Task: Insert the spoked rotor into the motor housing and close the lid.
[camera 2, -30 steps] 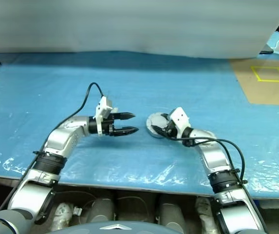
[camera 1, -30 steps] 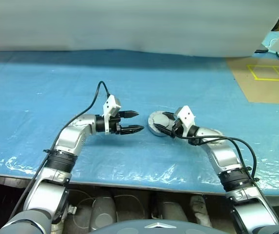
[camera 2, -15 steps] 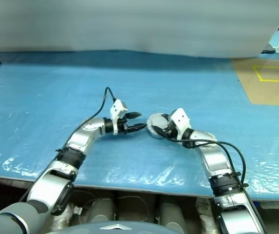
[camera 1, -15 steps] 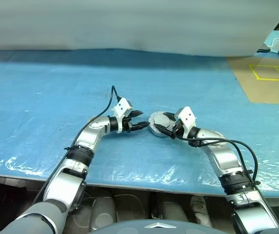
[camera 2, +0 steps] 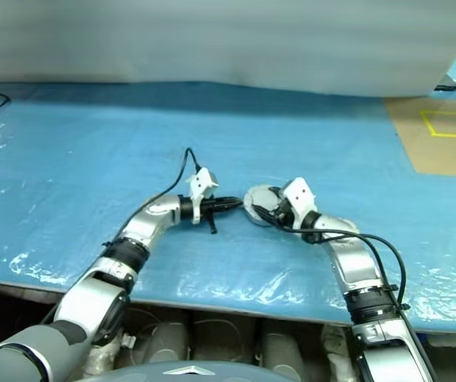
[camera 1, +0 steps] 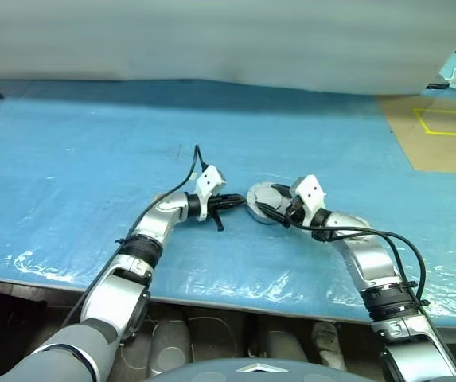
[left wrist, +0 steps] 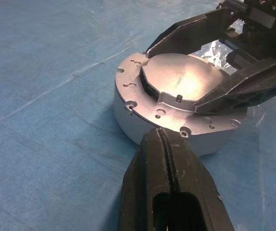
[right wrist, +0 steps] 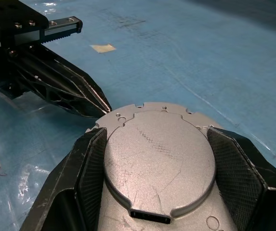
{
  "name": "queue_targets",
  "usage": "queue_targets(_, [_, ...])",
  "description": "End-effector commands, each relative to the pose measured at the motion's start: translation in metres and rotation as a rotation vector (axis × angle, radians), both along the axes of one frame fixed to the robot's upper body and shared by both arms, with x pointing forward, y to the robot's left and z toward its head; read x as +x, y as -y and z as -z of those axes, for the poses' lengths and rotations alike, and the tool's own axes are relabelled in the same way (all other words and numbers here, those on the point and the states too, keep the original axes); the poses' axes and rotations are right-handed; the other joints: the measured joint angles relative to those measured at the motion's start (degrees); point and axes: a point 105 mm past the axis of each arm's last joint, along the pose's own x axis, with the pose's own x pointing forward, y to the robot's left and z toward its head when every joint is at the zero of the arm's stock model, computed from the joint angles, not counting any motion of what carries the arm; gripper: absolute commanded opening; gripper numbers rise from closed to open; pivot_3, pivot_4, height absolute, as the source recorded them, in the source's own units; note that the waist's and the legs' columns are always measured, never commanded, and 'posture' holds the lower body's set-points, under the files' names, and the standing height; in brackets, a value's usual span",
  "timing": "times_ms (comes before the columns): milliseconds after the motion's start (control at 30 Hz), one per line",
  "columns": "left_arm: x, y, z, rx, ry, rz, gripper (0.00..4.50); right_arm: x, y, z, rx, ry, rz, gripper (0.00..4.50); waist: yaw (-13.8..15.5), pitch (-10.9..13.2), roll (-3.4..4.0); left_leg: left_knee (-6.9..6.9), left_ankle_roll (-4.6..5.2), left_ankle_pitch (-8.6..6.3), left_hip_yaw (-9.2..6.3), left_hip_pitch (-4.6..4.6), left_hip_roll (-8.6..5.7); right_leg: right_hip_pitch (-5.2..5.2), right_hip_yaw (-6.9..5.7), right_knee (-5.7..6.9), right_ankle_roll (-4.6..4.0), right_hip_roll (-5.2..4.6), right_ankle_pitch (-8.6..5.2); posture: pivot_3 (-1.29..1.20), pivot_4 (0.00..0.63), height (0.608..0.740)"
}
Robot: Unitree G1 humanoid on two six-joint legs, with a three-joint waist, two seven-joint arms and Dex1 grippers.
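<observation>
Housing (left wrist: 176, 122) is sitting on the blue table (camera 1: 92, 143) just right of centre in the head views, already carrying its lid (left wrist: 186, 84), whose plain grey face is turned up; the rotor is presumably lying underneath, though the lid is covering whatever is inside, so that is a judgement only. The right claw (right wrist: 159, 168) is straddling the housing, one finger pressing along each side of the raised lid plate, and this wide clamp looks meant to pin the assembly so it is not sliding across the slick plastic sheet. The left claw (left wrist: 169, 144) is arriving from the centre-left of the head view with its two fingers pressed flat together on nothing, the joined tip resting at or just beside the housing's near rim, lower centre of its own wrist view. Fingers brought together like this are probably acting as a blunt pusher rather than a grasper: a single stiff point for pressing the lid down or nudging it round until it seats. Whether the tip is actually touching the flange is hard to say from these angles. The lid appears to be lying level with no visible gap, so the task is looking near its end, with only final seating likely remaining.
</observation>
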Motion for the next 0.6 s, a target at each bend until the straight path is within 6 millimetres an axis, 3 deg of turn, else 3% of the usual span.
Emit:
queue_targets(33, [0.001,0.017,-0.016,-0.032,0.054,0.043,0.03,-0.010,0.016,0.040,-0.072,-0.158,0.065,2.95,0.1,0.0,0.00,0.00,0.00,0.00,0.00,-0.01,-0.03,0.00,0.00,0.00,0.01,-0.06,0.00,0.00,0.150,0.740])
queue_targets(267, [0.000,-0.001,-0.017,-0.019,0.038,0.075,0.03,-0.012,0.020,0.041,-0.072,-0.158,0.081,2.95,0.1,0.0,-0.01,-0.07,0.01,0.00,0.00,-0.03,-0.11,-0.01,-0.02,-0.01,0.06,-0.18,0.00,0.00,0.150,0.740])
queue_targets(400, [0.009,-0.011,-0.019,-0.016,0.024,0.019,0.03,-0.013,0.018,0.042,-0.073,-0.159,0.083,2.95,0.0,0.0,-0.01,-0.19,0.00,0.00,0.01,-0.02,-0.10,-0.06,-0.02,-0.01,0.10,-0.18,-0.02,0.00,0.150,0.740])
queue_targets(600, [0.004,0.004,-0.030,-0.093,0.012,0.077,0.03,-0.013,0.016,0.042,-0.073,-0.157,0.079,2.95,0.0,0.0,-0.01,-0.20,0.00,0.00,0.02,-0.03,-0.13,-0.05,-0.03,-0.03,0.11,-0.22,-0.03,0.00,0.150,0.740])
